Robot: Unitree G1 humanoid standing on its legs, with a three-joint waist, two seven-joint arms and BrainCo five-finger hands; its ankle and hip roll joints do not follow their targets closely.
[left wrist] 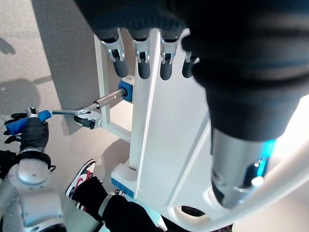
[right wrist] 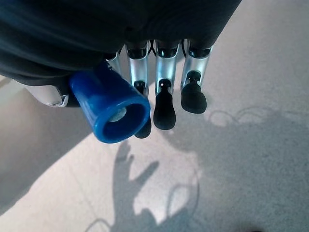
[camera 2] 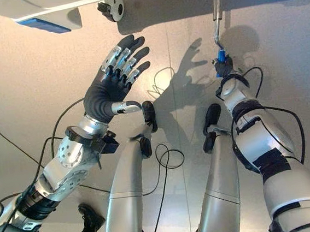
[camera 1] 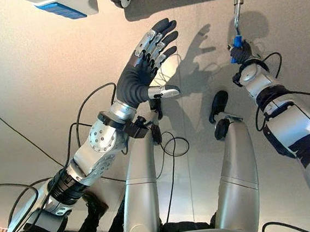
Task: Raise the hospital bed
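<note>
The right hand [camera 1: 240, 53] wraps the blue grip [right wrist: 109, 107] of the crank handle [camera 1: 237, 1], whose steel shaft runs straight ahead to the hospital bed [left wrist: 159, 145]. The left hand [camera 1: 142, 68] hovers alongside, spread wide and empty.

Crank [left wrist: 82, 110] looks like shiny bare metal, its grip [right wrist: 110, 109] glossy blue plastic; bed frame [left wrist: 164, 135] smooth white, floor [camera 1: 30, 78] matt.

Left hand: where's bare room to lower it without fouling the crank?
Bare floor lies beside the open left hand, below the bed frame. It is crowded by the crank, where the right hand holds the blue handle.
</note>
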